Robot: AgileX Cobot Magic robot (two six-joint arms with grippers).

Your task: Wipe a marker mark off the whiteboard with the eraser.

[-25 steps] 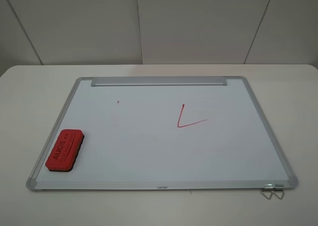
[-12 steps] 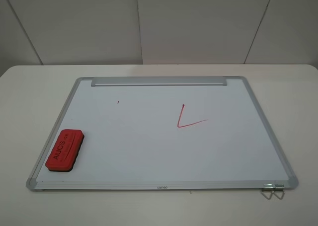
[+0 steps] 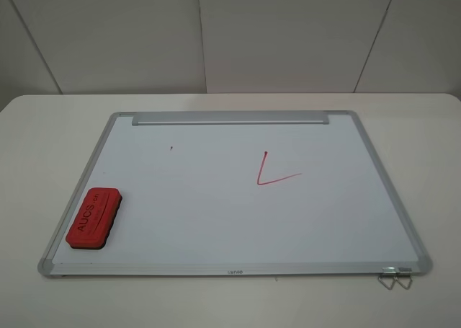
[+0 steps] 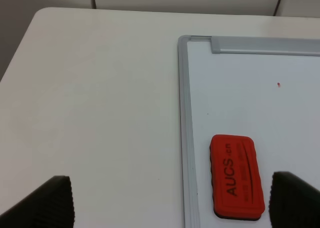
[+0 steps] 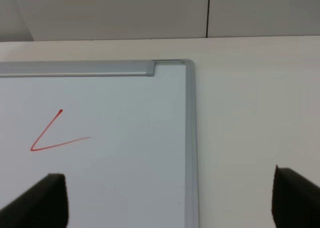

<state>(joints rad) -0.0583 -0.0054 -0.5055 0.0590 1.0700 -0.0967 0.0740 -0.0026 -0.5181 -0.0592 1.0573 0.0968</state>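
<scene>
The whiteboard point(image 3: 216, 220) lies flat on the table, its silver tray strip point(image 3: 230, 118) along the far edge. The red eraser point(image 3: 94, 218) rests on the board's near left corner, lettering up; the left wrist view shows the eraser point(image 4: 236, 175) too. No red "K" shows anywhere on the board. Only a tiny red dot point(image 3: 171, 148) and the red "L"-shaped mark point(image 3: 274, 172) are drawn there. My left gripper point(image 4: 170, 210) is open, held above the board's left edge, short of the eraser. Over the board's right edge, my right gripper point(image 5: 170, 203) is open, with the "L"-shaped mark point(image 5: 55, 135) ahead of it.
Two metal hanging clips point(image 3: 395, 277) stick out from the board's near right corner. The white table point(image 3: 43, 148) reaches well past the board on the left, right and far sides. A pale panelled wall point(image 3: 230, 32) stands behind it.
</scene>
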